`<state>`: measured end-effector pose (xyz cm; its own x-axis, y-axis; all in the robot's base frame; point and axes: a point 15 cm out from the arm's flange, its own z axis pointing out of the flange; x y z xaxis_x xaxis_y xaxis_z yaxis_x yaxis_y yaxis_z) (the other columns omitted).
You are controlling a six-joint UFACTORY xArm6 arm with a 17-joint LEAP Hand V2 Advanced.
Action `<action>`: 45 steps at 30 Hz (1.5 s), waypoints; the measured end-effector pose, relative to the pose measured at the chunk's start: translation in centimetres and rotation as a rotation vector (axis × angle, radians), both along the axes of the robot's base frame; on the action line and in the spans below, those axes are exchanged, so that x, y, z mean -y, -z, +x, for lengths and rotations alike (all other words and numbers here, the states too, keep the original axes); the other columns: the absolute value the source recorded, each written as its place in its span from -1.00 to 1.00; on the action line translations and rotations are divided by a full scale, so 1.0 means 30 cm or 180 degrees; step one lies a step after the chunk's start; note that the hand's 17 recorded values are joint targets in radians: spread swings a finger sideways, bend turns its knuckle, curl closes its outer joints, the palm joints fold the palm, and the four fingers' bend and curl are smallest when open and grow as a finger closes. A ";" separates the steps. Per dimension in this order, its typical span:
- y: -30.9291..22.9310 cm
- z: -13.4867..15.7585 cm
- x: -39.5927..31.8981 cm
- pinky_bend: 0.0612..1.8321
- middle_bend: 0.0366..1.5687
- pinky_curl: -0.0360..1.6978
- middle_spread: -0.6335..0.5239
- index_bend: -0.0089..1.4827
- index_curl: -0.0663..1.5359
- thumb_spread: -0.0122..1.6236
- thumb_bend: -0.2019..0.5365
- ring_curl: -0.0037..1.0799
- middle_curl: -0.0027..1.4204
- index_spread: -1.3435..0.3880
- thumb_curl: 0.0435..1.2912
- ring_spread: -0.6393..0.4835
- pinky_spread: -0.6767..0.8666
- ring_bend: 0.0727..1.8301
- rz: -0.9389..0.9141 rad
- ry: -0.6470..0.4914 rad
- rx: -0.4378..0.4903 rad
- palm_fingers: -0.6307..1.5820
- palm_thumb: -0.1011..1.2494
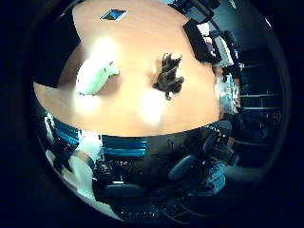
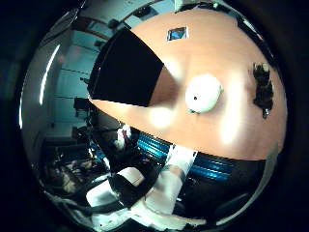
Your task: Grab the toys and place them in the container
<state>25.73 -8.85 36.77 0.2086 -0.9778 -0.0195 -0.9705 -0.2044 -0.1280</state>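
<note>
White plush toy [image 2: 203,93] & dark plush toy [image 1: 168,75] on table [image 1: 137,52], black container [image 2: 126,70] nr

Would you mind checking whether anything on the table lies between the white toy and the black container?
Nothing visible does. The white toy lies on bare table right beside the black container, with only tabletop between them. The dark toy lies on the toy's far side, away from the container.
</note>
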 end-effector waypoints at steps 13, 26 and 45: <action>0.080 0.137 -0.089 -0.66 -0.79 -0.61 0.22 -0.77 -0.58 0.15 -0.53 -0.52 -0.56 0.10 -0.62 0.48 0.45 -0.83 0.0078 -0.0109 -0.0129 -0.28 -0.61; 0.188 0.250 -0.121 -0.62 -0.81 -0.60 0.12 -0.77 -0.58 0.17 -0.53 -0.51 -0.57 0.09 -0.63 0.47 0.44 -0.81 0.0071 -0.0165 -0.0160 -0.33 -0.57; 0.681 0.211 -0.144 -0.63 -0.81 -0.61 0.18 -0.76 -0.56 0.19 -0.53 -0.51 -0.58 0.09 -0.64 0.48 0.43 -0.83 0.0122 -0.0222 -0.0703 -0.33 -0.49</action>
